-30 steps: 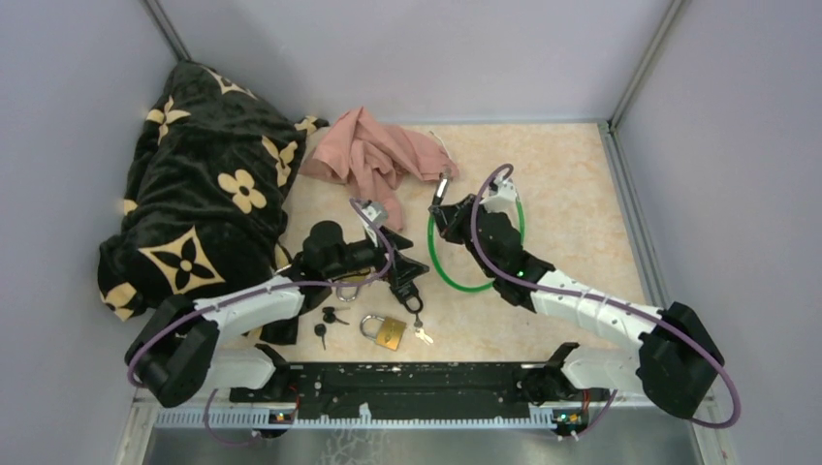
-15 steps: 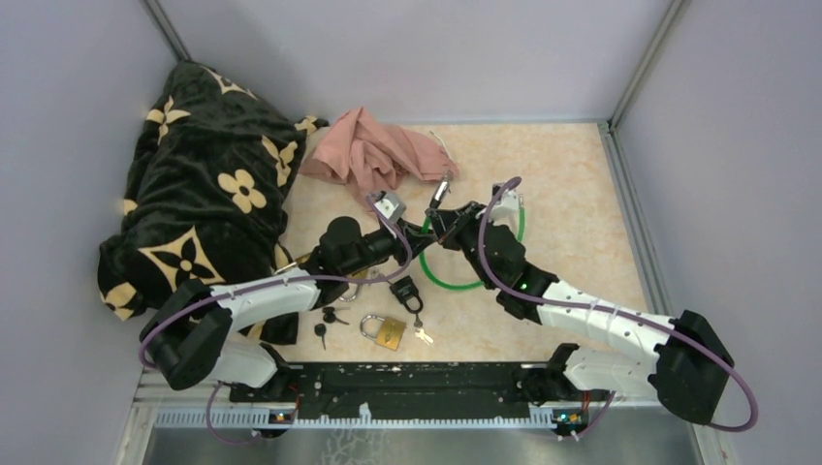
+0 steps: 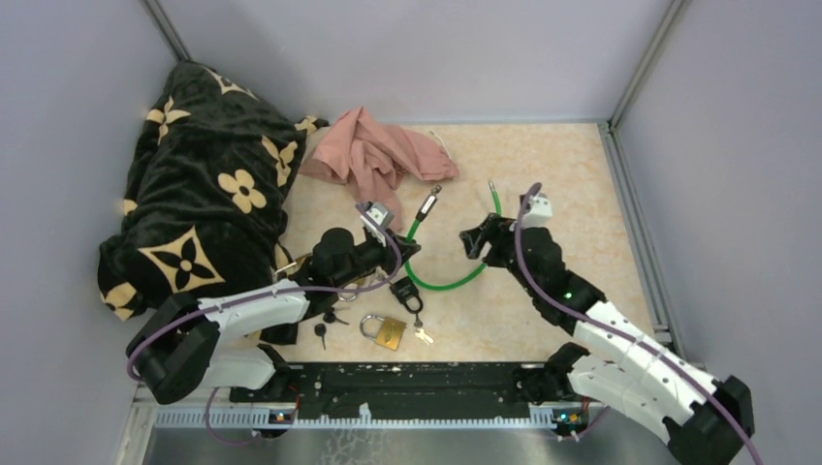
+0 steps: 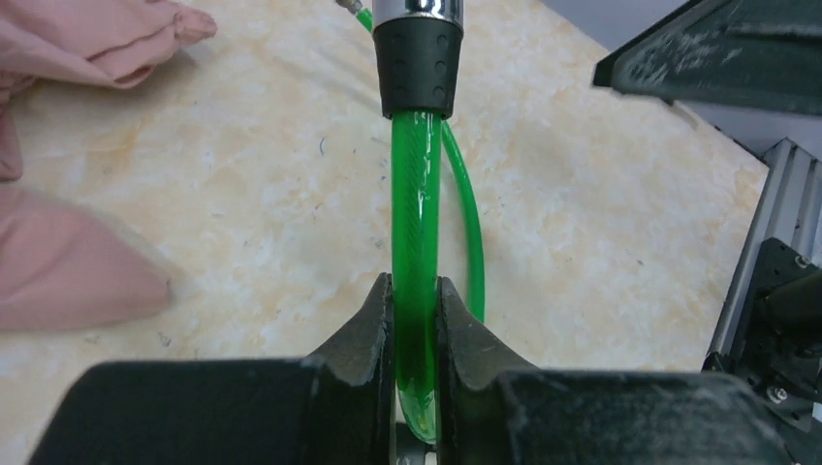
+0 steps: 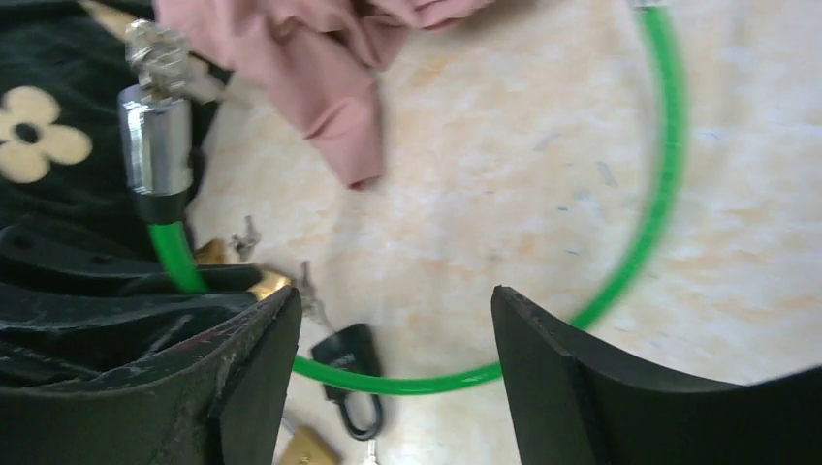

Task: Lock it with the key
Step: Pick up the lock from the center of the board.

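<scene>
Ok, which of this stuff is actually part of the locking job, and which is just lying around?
In the job: green cable lock, its chrome lock head, left gripper clamped on the cable.
Lying about: brass padlock, black padlock, black keys, pink cloth, black flowered blanket.

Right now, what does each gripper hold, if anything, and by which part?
The left gripper clamps the green cable lock on its cable, just below the lock head. The right gripper is open, holding nothing.

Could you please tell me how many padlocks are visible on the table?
2: a brass padlock near the front edge, and a black padlock just behind it by the green cable. A brass glint under the left arm may be a third.
</scene>
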Tool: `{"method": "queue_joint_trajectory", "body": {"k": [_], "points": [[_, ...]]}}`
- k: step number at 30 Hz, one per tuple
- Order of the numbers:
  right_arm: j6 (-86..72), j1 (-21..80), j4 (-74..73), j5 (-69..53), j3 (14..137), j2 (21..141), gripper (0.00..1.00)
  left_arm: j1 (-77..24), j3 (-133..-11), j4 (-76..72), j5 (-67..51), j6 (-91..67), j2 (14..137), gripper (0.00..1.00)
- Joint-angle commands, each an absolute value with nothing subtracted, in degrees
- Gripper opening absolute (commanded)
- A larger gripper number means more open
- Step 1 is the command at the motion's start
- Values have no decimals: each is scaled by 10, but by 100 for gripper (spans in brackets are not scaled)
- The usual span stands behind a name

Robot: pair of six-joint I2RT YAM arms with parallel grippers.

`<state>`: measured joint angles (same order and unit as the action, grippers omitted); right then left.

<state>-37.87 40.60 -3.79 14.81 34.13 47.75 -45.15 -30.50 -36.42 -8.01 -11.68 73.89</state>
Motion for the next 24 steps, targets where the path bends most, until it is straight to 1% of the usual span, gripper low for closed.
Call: {"method": "queue_joint_trajectory", "body": {"k": [1, 4, 6, 7, 9, 11, 13, 17, 22, 23, 24], "points": [[-334, 306, -131, 134, 314, 410, 74, -441, -277, -390, -65, -111, 719, 0], [-297, 189, -59, 22, 277, 435, 81, -436, -264, -421, -91, -105, 710, 0], [-272, 116, 10, -84, 274, 487, 85, -433, -264, -425, -104, -108, 707, 0], [-262, 92, 27, -110, 285, 522, 85, -431, -264, -425, -109, -110, 705, 0], [-227, 75, 33, -111, 316, 591, 86, -430, -265, -425, -116, -111, 702, 0], [-198, 75, 45, -138, 345, 660, 86, -429, -266, -423, -122, -116, 700, 0], [-188, 75, 66, -164, 359, 703, 85, -428, -266, -423, -127, -118, 697, 0], [-185, 75, 111, -141, 371, 772, 85, -426, -264, -436, -143, -118, 693, 0], [-181, 75, 138, -136, 411, 878, 81, -425, -258, -461, -189, -101, 680, 0], [-180, 74, 142, -139, 424, 897, 76, -426, -256, -464, -208, -99, 677, 0], [-180, 74, 146, -146, 430, 911, 65, -425, -256, -468, -222, -101, 674, 0]]}}
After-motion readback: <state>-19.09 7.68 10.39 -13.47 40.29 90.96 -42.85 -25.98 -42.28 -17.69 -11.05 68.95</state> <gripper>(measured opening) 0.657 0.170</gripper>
